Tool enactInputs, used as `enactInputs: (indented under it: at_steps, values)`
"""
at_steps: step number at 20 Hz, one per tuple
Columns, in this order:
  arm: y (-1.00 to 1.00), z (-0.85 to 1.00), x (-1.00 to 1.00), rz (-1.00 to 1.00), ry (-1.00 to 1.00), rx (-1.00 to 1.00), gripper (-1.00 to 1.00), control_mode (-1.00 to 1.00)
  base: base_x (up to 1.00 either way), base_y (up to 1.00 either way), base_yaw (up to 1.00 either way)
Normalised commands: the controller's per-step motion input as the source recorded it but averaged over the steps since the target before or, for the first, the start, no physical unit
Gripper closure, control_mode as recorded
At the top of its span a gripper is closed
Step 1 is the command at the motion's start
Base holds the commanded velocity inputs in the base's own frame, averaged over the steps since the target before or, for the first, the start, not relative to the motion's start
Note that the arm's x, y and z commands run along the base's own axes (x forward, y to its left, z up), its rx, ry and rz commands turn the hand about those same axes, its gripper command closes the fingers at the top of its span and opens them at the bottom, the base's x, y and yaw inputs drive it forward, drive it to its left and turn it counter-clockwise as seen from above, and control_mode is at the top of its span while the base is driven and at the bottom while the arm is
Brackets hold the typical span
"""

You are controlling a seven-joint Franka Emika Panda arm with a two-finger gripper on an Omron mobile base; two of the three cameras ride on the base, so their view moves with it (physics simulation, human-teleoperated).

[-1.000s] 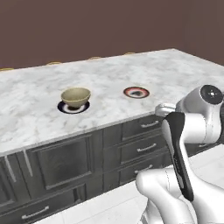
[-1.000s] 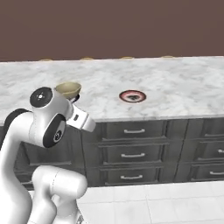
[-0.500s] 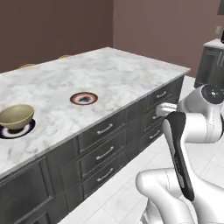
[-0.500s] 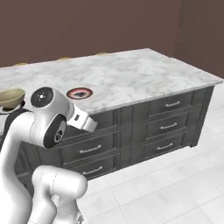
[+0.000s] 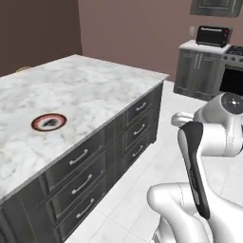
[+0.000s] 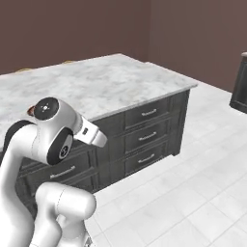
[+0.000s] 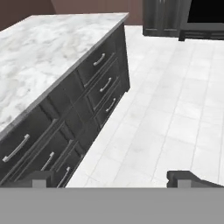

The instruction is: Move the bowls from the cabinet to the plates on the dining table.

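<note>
I see my jaws (image 7: 112, 177) spread wide, empty, over white floor tiles (image 7: 175, 113); red-rimmed plate (image 5: 49, 122) sits on marble tabletop (image 5: 95, 90).

Soft, even light and slightly fuzzy pictures

The white floor (image 6: 193, 193) and the marble table (image 5: 85, 90) look bright, while the brown wall (image 6: 72, 29) stays dull. The dark drawers (image 7: 87, 83) sit in shade. No strong shadows or glare show, and edges look a bit blurry.

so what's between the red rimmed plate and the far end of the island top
Nothing. In the left base view the marble is bare from the red-rimmed plate to the far corner of the dining table.
</note>
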Motion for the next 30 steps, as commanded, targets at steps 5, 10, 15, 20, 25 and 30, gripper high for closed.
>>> enactInputs:
  at_steps: [5, 10, 15, 20, 25, 30]
  values:
    - [0.00, 0.00, 0.00, 0.00, 0.00, 0.00, -1.00, 1.00, 1.00, -0.49, -0.23]
    - [0.00, 0.00, 0.00, 0.00, 0.00, 0.00, -1.00, 1.00, 0.97, -0.59, -0.25]
    - [0.00, 0.00, 0.00, 0.00, 0.00, 0.00, -1.00, 1.00, 0.84, -0.54, -0.27]
    - [0.00, 0.00, 0.00, 0.00, 0.00, 0.00, -1.00, 1.00, 0.98, -0.64, -0.29]
    - [0.00, 0.00, 0.00, 0.00, 0.00, 0.00, -1.00, 1.00, 0.88, -0.56, -0.35]
    - [0.00, 0.00, 0.00, 0.00, 0.00, 0.00, -1.00, 1.00, 0.83, -0.48, -0.42]
